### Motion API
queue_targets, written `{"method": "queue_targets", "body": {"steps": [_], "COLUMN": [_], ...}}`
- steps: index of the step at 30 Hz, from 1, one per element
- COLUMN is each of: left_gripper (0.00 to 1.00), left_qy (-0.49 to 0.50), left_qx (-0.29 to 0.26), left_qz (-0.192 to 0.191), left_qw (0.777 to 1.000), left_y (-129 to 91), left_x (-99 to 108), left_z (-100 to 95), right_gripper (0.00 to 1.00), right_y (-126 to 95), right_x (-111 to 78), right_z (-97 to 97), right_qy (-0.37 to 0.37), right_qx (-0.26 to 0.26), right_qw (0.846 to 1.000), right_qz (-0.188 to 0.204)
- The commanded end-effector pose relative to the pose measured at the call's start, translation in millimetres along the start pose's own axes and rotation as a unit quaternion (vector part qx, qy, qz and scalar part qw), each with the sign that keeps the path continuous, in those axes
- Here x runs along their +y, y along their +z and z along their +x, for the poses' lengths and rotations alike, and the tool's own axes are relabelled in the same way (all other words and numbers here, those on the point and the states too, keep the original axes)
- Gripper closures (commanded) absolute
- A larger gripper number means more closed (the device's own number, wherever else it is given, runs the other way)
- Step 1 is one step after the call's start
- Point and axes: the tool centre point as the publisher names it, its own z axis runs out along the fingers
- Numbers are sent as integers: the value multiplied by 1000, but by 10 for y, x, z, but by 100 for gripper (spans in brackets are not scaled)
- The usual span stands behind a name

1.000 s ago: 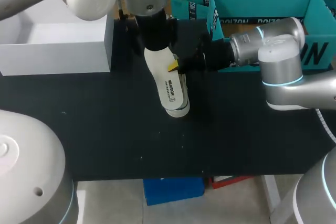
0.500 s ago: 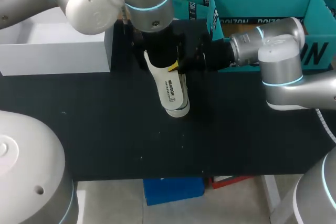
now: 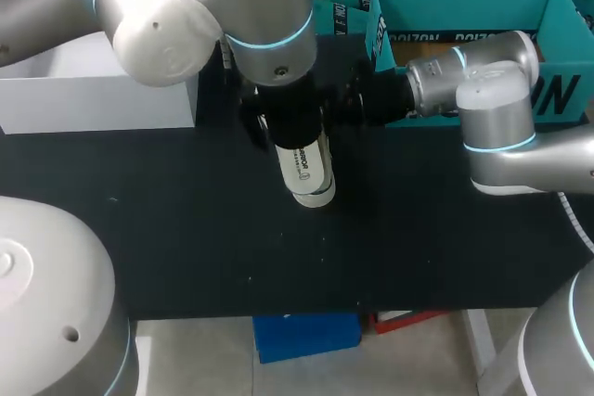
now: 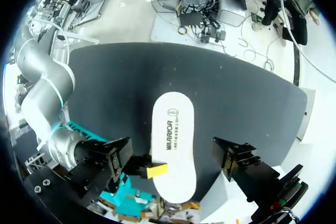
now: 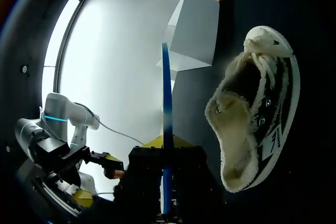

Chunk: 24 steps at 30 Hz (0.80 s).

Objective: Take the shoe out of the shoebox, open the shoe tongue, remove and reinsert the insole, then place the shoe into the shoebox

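A white insole (image 4: pixel 173 140) with dark print hangs flat over the black table, with my right gripper (image 5: pixel 167 148) shut on its edge. In the right wrist view the insole (image 5: pixel 166 108) shows edge-on as a thin blue line running ahead of the fingers. The white shoe (image 5: pixel 257 114), fleece-lined with black stripes, stands upright on its sole below it. In the head view the insole (image 3: pixel 303 166) covers most of the shoe (image 3: pixel 316 196). My left gripper (image 4: pixel 173 157) stands wide open above the insole, one finger (image 4: pixel 235 157) on each side and clear of it. My left arm's wrist (image 3: pixel 278 53) hides the right gripper.
A white open box (image 3: pixel 93 81) stands at the back left and also shows in the right wrist view (image 5: pixel 194 30). Teal boxes (image 3: pixel 464 16) stand at the back right behind my right arm (image 3: pixel 483 90). The black table (image 3: pixel 186 229) lies bare in front.
My left arm has come toward me over the insole at the same height, now covering the right gripper's yellow tip in the head view. The right arm, insole and shoe have stayed put.
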Motion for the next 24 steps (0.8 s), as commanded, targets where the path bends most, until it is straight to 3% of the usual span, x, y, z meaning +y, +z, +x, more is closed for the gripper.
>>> {"method": "queue_targets", "body": {"steps": [1, 5, 12, 24], "left_gripper": [0, 0, 0, 0], "left_qy": [3, 2, -23, -50], "left_qx": [-2, -14, -168, -341], "left_qz": [-2, -7, 20, 22], "left_qw": [1000, 1000, 985, 938], "left_y": [28, -5, -48, -33], "left_x": [-25, -8, 93, 239], "left_z": [-1, 2, 191, 500], "right_gripper": [100, 100, 100, 100], "right_y": [12, 12, 12, 12], "right_x": [5, 5, 5, 5], "right_z": [-7, -7, -7, -7], "right_qy": [0, 0, 0, 0], "right_qx": [0, 0, 0, 0], "right_qw": [1000, 1000, 1000, 1000], "right_qz": [0, 0, 0, 0]}}
